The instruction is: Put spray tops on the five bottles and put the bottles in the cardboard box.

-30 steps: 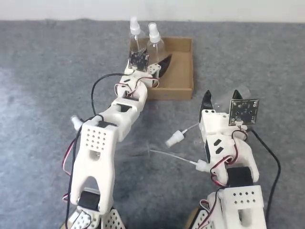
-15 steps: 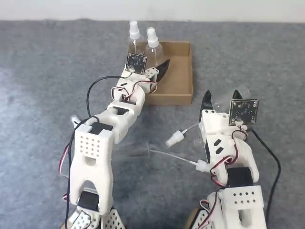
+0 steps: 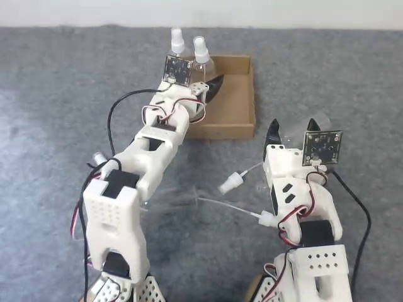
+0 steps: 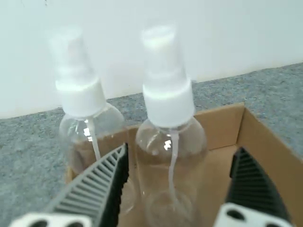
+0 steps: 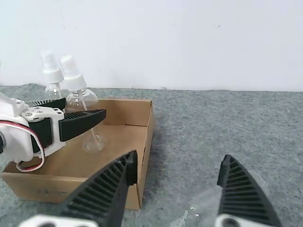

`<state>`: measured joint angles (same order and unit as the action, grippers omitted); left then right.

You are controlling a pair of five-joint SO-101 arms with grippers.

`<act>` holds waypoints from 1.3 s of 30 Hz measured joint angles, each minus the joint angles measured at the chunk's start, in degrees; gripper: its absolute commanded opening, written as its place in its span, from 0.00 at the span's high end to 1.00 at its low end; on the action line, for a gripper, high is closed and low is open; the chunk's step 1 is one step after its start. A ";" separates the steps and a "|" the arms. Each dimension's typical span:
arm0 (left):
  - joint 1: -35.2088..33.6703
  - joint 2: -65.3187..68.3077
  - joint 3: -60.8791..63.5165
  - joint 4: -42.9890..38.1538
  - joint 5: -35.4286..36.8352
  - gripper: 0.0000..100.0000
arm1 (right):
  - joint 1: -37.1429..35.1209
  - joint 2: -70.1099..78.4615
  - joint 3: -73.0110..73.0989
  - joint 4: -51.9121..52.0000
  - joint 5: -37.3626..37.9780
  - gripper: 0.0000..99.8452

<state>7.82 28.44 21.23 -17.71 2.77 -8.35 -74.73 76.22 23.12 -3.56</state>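
Note:
Two clear bottles with white spray tops (image 4: 168, 137) (image 4: 83, 127) stand upright in the far left corner of the cardboard box (image 3: 236, 107). My left gripper (image 4: 175, 189) is open inside the box, its fingers on either side of the nearer capped bottle (image 3: 201, 53) without pinching it. My right gripper (image 3: 293, 131) is held partly open above the carpet to the right of the box, with a bare clear bottle (image 5: 203, 210) low between its fingers. Two loose spray tops (image 3: 231, 184) (image 3: 264, 218) with thin tubes lie to the left of the right arm.
Another clear bottle (image 3: 173, 198) lies on its side between the arms. A white spray top (image 3: 99, 157) peeks out beside the left arm. The right half of the box floor (image 5: 120, 137) is bare. Grey carpet covers the table up to a white wall.
The left arm has stretched farther toward the back of the box, bringing its gripper closer around the capped bottles. The right arm has kept still.

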 measured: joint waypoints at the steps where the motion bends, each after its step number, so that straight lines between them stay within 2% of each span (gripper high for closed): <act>1: 0.00 -0.18 0.18 0.35 0.00 0.68 | 0.00 0.00 0.00 0.00 0.00 0.74; 8: 0.00 -3.25 6.77 0.35 0.00 0.68 | 0.00 0.00 0.00 0.00 0.00 0.74; 16: 0.00 -13.54 16.44 0.35 0.00 0.68 | 0.00 0.00 0.00 0.00 0.00 0.74; 30: -7.65 -31.03 30.77 0.35 0.00 0.68 | 0.00 0.00 0.00 0.00 0.00 0.75; 39: -8.26 -42.64 39.74 0.35 0.00 0.80 | 0.00 0.00 0.00 0.00 0.00 0.75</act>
<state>-0.44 -14.20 60.97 -17.36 2.77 -8.35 -74.73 76.22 23.12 -3.56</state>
